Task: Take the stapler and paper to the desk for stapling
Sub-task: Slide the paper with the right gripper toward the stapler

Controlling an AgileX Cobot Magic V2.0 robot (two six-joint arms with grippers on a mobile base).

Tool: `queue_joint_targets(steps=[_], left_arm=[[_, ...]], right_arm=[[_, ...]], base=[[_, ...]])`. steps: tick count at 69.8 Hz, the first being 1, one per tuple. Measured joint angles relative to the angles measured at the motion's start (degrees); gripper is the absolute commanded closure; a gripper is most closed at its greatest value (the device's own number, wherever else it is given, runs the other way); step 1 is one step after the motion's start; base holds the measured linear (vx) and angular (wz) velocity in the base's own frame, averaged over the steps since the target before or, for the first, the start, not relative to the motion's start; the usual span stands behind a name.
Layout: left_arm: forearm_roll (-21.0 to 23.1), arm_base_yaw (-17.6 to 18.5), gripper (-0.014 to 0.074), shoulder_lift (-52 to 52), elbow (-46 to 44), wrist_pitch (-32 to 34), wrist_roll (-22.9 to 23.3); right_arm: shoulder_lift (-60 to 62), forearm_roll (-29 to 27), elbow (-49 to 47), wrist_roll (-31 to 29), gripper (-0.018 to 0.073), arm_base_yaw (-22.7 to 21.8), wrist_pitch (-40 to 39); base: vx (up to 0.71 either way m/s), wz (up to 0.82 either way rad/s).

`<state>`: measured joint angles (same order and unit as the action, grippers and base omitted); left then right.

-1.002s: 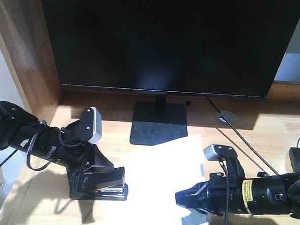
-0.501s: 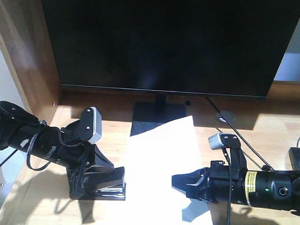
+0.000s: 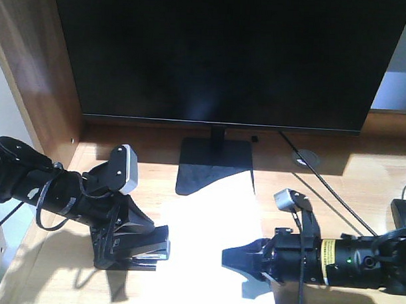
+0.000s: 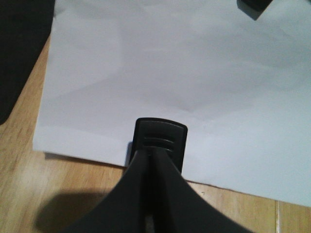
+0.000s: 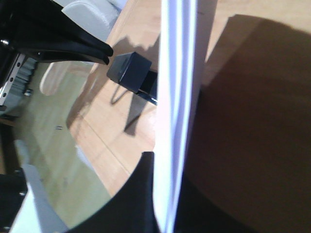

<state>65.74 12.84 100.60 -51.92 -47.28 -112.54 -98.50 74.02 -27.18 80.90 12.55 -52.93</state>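
Observation:
My left gripper is shut on the black stapler, which sits low over the desk at the left. In the left wrist view the closed fingers pinch the stapler, and its front end overlaps the near edge of the white paper. My right gripper is shut on the paper from the right. Seen from the right wrist, the paper runs edge-on between the jaws of the right gripper, with the stapler just beyond its left side.
A large black monitor stands behind, its stand base touching the paper's far corner. A cable runs from a grommet to the right. A dark mouse lies at the right edge. A wooden side panel walls the left.
My right gripper has moved left with the paper, bringing the sheet's left edge up to the stapler. The left arm and the stapler have hardly moved.

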Motion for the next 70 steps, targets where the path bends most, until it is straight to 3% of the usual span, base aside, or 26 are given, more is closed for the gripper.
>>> queue_joint_targets(steps=[18,36,70], left_arm=[[0.0,0.0,0.0603,0.0,0.0,0.0,0.0],[0.0,0.0,0.0603,0.0,0.0,0.0,0.0],[0.0,0.0,0.0603,0.0,0.0,0.0,0.0]], right_arm=[[-5.5,-8.6,-0.1,0.1,0.0562,0.0,-8.9],[-8.8,-15.5,-0.3,2.0,0.0562,0.0,-12.0],[-11.9,-14.6,-0.3,5.0,0.0562,0.0,-12.4]], base=[[0.0,0.0],[0.0,0.0],[0.0,0.0]])
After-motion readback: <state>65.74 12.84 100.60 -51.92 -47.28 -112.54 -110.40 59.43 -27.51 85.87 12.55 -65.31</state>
